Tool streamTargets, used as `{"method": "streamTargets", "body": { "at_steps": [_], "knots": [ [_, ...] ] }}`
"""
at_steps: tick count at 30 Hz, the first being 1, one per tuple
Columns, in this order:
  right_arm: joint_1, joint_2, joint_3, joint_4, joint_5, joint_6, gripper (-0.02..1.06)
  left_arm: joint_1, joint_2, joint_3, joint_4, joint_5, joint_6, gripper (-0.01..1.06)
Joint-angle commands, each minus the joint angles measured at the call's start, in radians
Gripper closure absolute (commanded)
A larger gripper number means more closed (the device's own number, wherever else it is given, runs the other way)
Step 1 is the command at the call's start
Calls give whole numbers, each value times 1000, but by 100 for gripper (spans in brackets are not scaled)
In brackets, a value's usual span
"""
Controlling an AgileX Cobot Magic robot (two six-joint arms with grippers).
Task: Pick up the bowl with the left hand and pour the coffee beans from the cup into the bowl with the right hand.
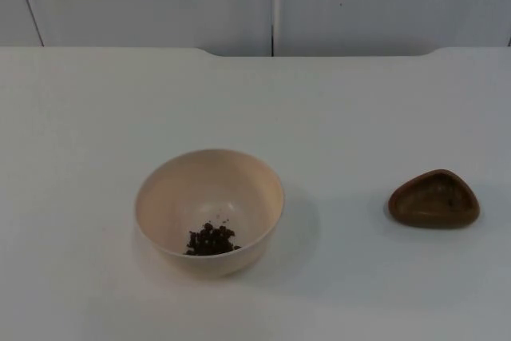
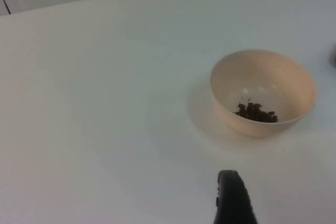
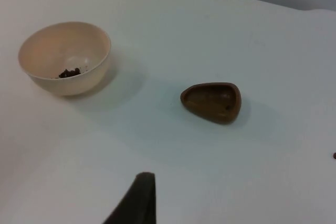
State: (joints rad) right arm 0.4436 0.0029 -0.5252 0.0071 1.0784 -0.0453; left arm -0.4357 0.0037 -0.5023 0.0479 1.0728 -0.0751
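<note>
Pincer state first: you get one black fingertip of the left pincer (image 2: 233, 198) in the left wrist view and one of the right pincer (image 3: 137, 199) in the right wrist view; second finger of each is cut off at the frame edge, so you cannot tell whether either is spread or pressed together; both hang above the bare surface (image 1: 359, 109), touching nothing.

Bowl (image 1: 209, 212) stands upright on the surface, cream-coloured, with a small dark heap of coffee beans (image 1: 211, 239) lying against its near inner wall; individual beans too small to count. Same bowl (image 2: 262, 93) and beans (image 2: 255, 113) show in the left wrist view, well apart from the left fingertip; bowl (image 3: 65, 57) and beans (image 3: 69, 72) also in the right wrist view.

Cup (image 1: 434, 199) is a low brown rounded-triangle dish, upright on the surface, well apart from the bowl; from the top its inside is dark and hard to read; the right wrist view looks into the cup (image 3: 212, 101) and you see no heap in it, perhaps one dark speck near its rim.

Right wrist view adds a tiny dark speck (image 3: 334, 156) on the surface at the frame edge, half cut off; cannot tell what it is. Grey wall (image 1: 144, 1) behind the surface.
</note>
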Motion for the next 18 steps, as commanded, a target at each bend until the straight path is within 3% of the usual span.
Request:
{"method": "streamTargets", "body": {
  "at_steps": [1, 18],
  "knots": [
    [0, -3, 9, 3, 0, -8, -1, -6, -4, 4, -9, 2, 2, 55],
    [0, -3, 9, 6, 1, -4, -1, -6, -4, 4, -5, 2, 2, 55]
  ]
}}
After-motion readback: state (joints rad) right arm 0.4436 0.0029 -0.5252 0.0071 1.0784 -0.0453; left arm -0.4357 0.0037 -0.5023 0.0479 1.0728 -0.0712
